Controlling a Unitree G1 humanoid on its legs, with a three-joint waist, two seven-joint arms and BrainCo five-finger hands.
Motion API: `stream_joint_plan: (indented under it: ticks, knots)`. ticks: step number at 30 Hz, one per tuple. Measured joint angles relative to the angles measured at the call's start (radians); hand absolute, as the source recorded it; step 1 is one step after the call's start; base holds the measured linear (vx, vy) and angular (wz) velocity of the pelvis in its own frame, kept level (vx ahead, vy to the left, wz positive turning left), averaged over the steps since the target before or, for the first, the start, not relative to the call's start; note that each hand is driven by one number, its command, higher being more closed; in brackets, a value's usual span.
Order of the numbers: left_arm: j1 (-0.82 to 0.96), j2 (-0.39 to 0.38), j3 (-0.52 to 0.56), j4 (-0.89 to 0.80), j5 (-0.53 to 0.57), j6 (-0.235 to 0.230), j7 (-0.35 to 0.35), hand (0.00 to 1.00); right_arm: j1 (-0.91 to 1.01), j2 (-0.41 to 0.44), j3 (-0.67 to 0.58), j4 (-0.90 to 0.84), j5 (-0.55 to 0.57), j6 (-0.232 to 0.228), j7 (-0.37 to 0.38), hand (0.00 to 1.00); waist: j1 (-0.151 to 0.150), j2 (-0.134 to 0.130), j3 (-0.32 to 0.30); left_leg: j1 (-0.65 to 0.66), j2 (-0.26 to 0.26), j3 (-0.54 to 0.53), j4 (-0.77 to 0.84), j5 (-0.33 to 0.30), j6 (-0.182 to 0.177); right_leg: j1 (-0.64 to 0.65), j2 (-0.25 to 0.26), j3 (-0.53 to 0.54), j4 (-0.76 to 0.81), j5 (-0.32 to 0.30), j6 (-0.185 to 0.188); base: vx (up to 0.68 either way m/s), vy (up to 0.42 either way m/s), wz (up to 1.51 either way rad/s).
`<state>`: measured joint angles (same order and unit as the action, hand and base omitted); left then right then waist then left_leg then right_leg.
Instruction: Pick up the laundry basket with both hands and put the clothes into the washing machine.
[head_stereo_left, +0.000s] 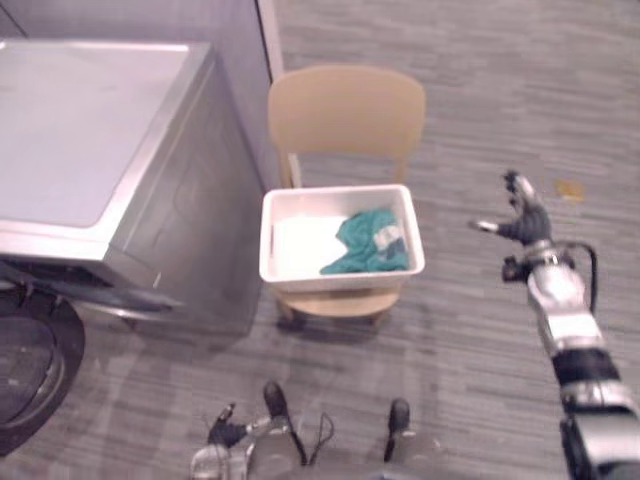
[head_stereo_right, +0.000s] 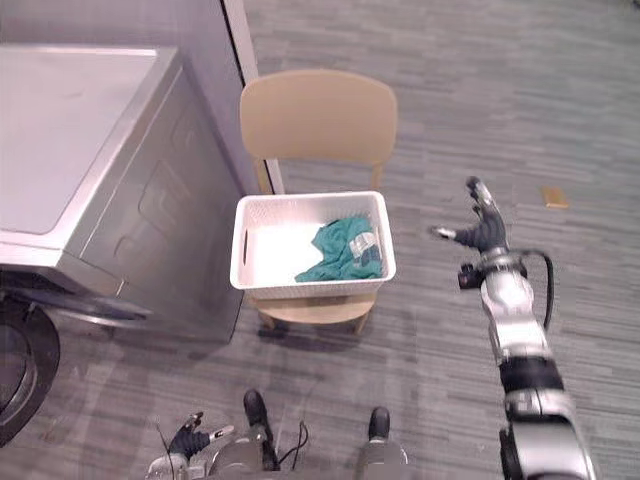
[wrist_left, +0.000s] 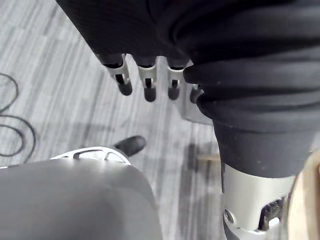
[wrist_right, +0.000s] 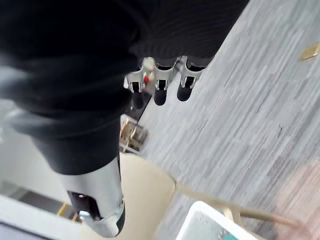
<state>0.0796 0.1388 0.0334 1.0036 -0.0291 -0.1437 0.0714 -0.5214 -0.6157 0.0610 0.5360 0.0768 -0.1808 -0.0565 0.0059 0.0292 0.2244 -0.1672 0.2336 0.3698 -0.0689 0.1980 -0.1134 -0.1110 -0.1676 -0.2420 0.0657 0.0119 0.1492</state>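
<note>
On tan wooden chair (head_stereo_left: 345, 105): white plastic laundry basket (head_stereo_left: 340, 281) with crumpled teal clothes (head_stereo_left: 365, 246); right hand (head_stereo_left: 525, 221) open-fingered well right, left hand (head_stereo_left: 228, 432) low, relaxed.

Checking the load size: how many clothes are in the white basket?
1 for sure: a teal garment, right half of the laundry basket. The pale patch beside it may be another. More may lie under it.

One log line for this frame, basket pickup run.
phase: pre-grasp | laundry basket: on chair, teal clothes inside | right hand: open, right of basket, apart | left hand: open, low, apart
</note>
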Motion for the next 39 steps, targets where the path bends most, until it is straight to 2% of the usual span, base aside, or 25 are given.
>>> stream_joint_plan:
  ticks: [3,4,6,7,12,15,20,22,26,30,31,34,38,39]
  knots:
    - [-0.032,0.001,-0.007,-0.033,-0.026,-0.012,0.007,0.0,-0.16,-0.055,0.165,0.141,-0.001,0.0,0.049,0.0,0.025,0.002,0.066,-0.052,0.012,-0.035,0.046,-0.003,0.003,-0.015,0.006,-0.021,0.011,0.003,-0.003,-0.07,0.005,0.25]
    - [-0.053,0.004,-0.021,-0.056,-0.044,-0.019,0.009,0.0,-0.239,-0.084,0.225,0.198,-0.011,-0.001,0.077,0.0,0.04,0.01,0.108,-0.083,0.018,-0.053,0.066,-0.003,0.004,-0.033,0.008,-0.034,0.027,0.003,-0.004,-0.09,0.01,0.31]
    - [-0.066,0.004,-0.031,-0.072,-0.053,-0.02,0.016,0.0,-0.308,-0.106,0.268,0.243,-0.042,0.0,0.097,0.0,0.05,0.023,0.146,-0.113,0.021,-0.068,0.085,-0.003,0.005,-0.055,0.006,-0.045,0.05,0.003,-0.004,-0.11,0.025,0.19]
    - [-0.074,0.004,-0.032,-0.09,-0.063,-0.021,0.019,0.0,-0.345,-0.124,0.29,0.265,-0.068,0.0,0.109,0.0,0.066,0.03,0.173,-0.128,0.022,-0.069,0.092,-0.003,0.005,-0.075,0.002,-0.045,0.066,0.003,-0.004,-0.12,0.036,0.11]
    - [-0.085,0.004,-0.032,-0.115,-0.097,-0.036,0.025,0.0,-0.391,-0.146,0.376,0.279,-0.128,0.0,0.126,0.0,0.07,0.044,0.228,-0.218,0.012,-0.098,0.126,-0.008,0.014,-0.158,-0.018,-0.059,0.126,-0.009,-0.009,-0.07,0.02,0.1]
    - [-0.097,0.001,-0.031,-0.136,-0.122,-0.039,0.038,0.0,-0.39,-0.146,0.414,0.321,-0.135,0.0,0.128,0.0,0.092,0.047,0.242,-0.263,0.011,-0.103,0.139,-0.008,0.016,-0.206,-0.028,-0.062,0.157,-0.017,-0.009,-0.06,-0.002,0.08]
    - [-0.104,-0.009,-0.031,-0.197,-0.158,-0.041,0.046,0.0,-0.39,-0.144,0.427,0.331,-0.202,-0.001,0.123,0.0,0.103,0.047,0.247,-0.333,0.009,-0.116,0.137,0.009,0.036,-0.27,-0.041,-0.084,0.191,-0.026,-0.011,-0.03,-0.007,0.12]
    - [-0.105,-0.025,-0.032,-0.249,-0.159,-0.042,0.054,0.0,-0.391,-0.144,0.427,0.36,-0.211,-0.001,0.121,0.0,0.121,0.045,0.248,-0.354,0.006,-0.112,0.138,0.012,0.04,-0.296,-0.045,-0.086,0.202,-0.026,-0.011,0.0,0.0,0.0]
    - [-0.108,-0.056,-0.031,-0.321,-0.16,-0.048,0.064,0.0,-0.398,-0.143,0.425,0.358,-0.205,-0.007,0.115,0.0,0.117,0.03,0.257,-0.379,0.01,-0.097,0.139,0.009,0.043,-0.321,-0.06,-0.097,0.221,-0.031,-0.013,0.01,-0.011,0.05]
    - [-0.113,-0.079,-0.03,-0.387,-0.16,-0.058,0.066,0.0,-0.431,-0.146,0.417,0.346,-0.204,0.004,0.076,0.0,0.113,0.022,0.261,-0.413,0.037,-0.027,0.151,0.009,0.044,-0.356,-0.066,-0.114,0.237,-0.033,-0.014,0.0,-0.043,0.04]
    - [-0.114,-0.082,-0.029,-0.404,-0.162,-0.058,0.068,0.0,-0.44,-0.146,0.416,0.334,-0.202,0.014,0.064,0.0,0.117,0.012,0.266,-0.416,0.045,-0.008,0.159,0.009,0.044,-0.367,-0.071,-0.114,0.254,-0.039,-0.017,0.0,-0.051,0.0]
    - [-0.114,-0.093,-0.023,-0.422,-0.176,-0.058,0.084,0.0,-0.442,-0.148,0.41,0.247,-0.176,0.031,0.054,0.0,0.116,0.008,0.269,-0.43,0.048,-0.005,0.18,0.012,0.044,-0.382,-0.079,-0.121,0.28,-0.049,-0.02,0.02,-0.049,0.03]
    - [-0.114,-0.097,-0.021,-0.427,-0.178,-0.059,0.085,0.0,-0.406,-0.138,0.376,0.108,-0.122,0.028,0.052,0.0,0.119,0.005,0.269,-0.432,0.05,0.0,0.186,0.014,0.047,-0.383,-0.082,-0.119,0.289,-0.053,-0.021,0.03,-0.042,0.03]
    - [-0.115,-0.096,-0.021,-0.427,-0.188,-0.059,0.084,0.0,-0.363,-0.126,0.351,0.054,-0.103,0.014,0.051,0.0,0.117,-0.001,0.269,-0.43,0.047,0.0,0.191,0.012,0.049,-0.383,-0.088,-0.118,0.302,-0.064,-0.019,0.04,-0.042,0.05]
